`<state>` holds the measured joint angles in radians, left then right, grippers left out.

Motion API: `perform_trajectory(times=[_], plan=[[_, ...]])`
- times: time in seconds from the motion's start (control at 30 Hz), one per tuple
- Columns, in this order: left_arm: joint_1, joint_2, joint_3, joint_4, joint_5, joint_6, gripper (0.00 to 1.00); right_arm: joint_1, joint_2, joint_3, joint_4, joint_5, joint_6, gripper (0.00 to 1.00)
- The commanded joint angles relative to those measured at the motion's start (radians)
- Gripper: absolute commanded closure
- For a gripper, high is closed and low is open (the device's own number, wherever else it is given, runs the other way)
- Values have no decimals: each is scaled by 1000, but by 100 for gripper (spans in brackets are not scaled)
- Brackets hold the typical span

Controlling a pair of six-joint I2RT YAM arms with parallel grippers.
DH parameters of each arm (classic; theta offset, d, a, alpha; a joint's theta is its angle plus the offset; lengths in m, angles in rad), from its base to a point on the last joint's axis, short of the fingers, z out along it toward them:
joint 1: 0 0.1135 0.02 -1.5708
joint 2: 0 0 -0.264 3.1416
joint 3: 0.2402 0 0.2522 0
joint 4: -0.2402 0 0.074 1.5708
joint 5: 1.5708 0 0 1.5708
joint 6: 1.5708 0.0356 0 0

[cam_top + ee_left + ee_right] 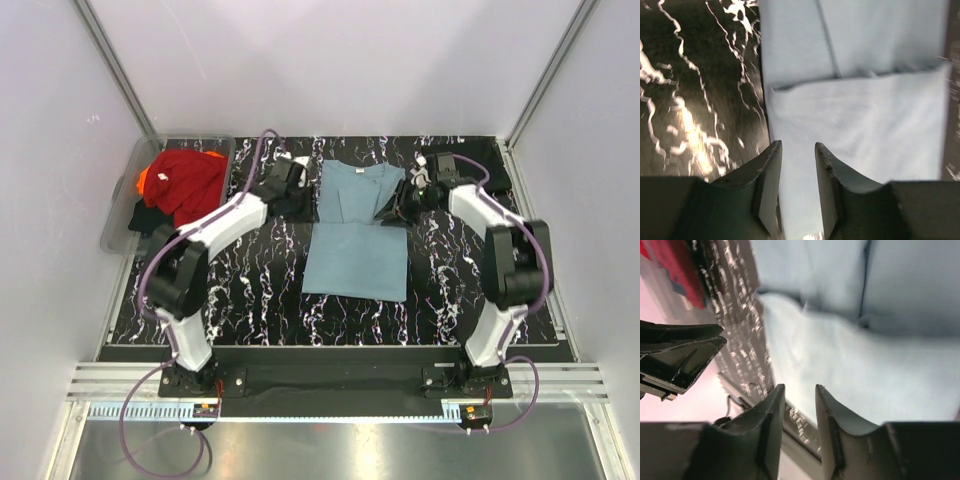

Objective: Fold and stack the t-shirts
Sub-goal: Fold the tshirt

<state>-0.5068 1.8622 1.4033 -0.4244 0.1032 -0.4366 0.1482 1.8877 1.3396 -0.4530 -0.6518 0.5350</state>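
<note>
Top external shows the soft, matte teal-blue t-shirt (355,240) lying partly folded mid-bench (250,290) on glossy white-veined black marble, the left pincer (798,146) and right pincer (800,387) narrowly parted, clasping nothing, flanking its far end, wrist views blurred, a crumpled red t-shirt (190,178) heaped in the clear tub (118,222)

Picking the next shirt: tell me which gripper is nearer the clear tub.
Left. The left gripper is at the teal shirt's edge on the tub's side; the right gripper is at its opposite edge, farther off.
</note>
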Motion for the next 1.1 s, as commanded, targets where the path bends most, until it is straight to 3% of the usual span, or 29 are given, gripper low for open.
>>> perform_trajectory(times=[0.0,0.1,0.23,0.47,0.5,0.53,0.67,0.9,1.07], plan=[[2,-119,-81,-17,53,-25,61,-2,-145,-123,-68,55,95,60],[1,-188,-229,19,101,-33,59,-2,-258,-297,-90,133,115,51],[-1,-215,-326,55,164,-40,58,-4,-357,-417,-116,182,137,47],[-21,-190,-428,171,257,-80,60,-4,-398,-462,-217,250,138,48],[-19,-184,-444,176,256,-82,62,-4,-409,-482,-217,251,137,49],[-19,-181,-451,182,256,-85,75,-6,-432,-490,-220,256,143,49],[-21,-172,-472,190,230,-93,99,-4,-460,-534,-227,273,151,49],[-36,-178,-530,213,187,-116,100,-4,-472,-666,-152,334,164,54],[-47,-184,-569,231,158,-131,100,-4,-430,-672,-99,348,157,56]])
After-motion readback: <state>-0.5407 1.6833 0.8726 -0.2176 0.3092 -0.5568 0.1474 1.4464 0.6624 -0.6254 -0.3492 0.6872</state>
